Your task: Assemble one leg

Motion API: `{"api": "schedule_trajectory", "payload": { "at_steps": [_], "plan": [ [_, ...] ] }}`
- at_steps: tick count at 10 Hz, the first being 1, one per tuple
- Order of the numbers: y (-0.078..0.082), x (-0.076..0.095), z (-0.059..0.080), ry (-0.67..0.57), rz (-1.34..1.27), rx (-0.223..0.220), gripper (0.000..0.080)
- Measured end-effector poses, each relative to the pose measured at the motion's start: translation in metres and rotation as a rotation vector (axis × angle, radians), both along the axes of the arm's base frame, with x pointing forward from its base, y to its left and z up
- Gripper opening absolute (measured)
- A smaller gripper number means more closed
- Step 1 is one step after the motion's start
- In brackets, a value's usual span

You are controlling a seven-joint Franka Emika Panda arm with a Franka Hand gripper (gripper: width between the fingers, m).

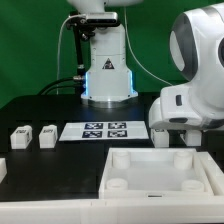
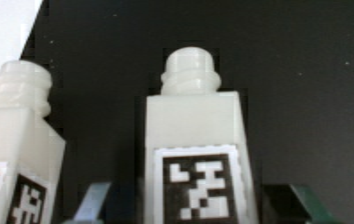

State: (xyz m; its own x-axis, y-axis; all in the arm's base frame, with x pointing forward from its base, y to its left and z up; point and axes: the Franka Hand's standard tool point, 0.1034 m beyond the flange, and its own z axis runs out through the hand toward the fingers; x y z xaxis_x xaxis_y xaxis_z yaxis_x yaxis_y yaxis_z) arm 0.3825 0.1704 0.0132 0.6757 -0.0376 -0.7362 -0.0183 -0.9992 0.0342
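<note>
In the wrist view a white leg [image 2: 195, 140] with a ribbed tip and a square code tag stands between my fingers. My gripper [image 2: 195, 205] is closed on the leg. A second, similar leg [image 2: 17, 140] stands close beside it. In the exterior view my gripper [image 1: 166, 130] is low over the table at the right, mostly hidden by the arm's white body, with a leg [image 1: 160, 137] showing at it. Two more legs [image 1: 20, 137] [image 1: 46, 136] stand at the exterior view's left.
The large white tray-like part [image 1: 160, 172] lies at the front, just ahead of my gripper. The marker board [image 1: 95, 130] lies flat mid-table. The robot base [image 1: 107, 80] stands at the back. A white piece [image 1: 3, 168] shows at the exterior view's left edge.
</note>
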Motion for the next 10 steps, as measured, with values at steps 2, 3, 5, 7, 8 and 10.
{"api": "schedule_trajectory", "payload": {
  "at_steps": [2, 3, 5, 7, 8, 10],
  "plan": [
    [0.0, 0.0, 0.0, 0.0, 0.0, 0.0, 0.029],
    [0.0, 0.0, 0.0, 0.0, 0.0, 0.0, 0.029],
    [-0.004, 0.004, 0.003, -0.008, 0.02, 0.012, 0.029],
    [-0.018, 0.027, 0.028, -0.067, 0.052, 0.045, 0.029],
    [-0.025, 0.043, 0.049, -0.114, 0.062, 0.069, 0.0291],
    [-0.039, 0.063, 0.078, -0.178, 0.082, 0.108, 0.0291]
  ]
}}
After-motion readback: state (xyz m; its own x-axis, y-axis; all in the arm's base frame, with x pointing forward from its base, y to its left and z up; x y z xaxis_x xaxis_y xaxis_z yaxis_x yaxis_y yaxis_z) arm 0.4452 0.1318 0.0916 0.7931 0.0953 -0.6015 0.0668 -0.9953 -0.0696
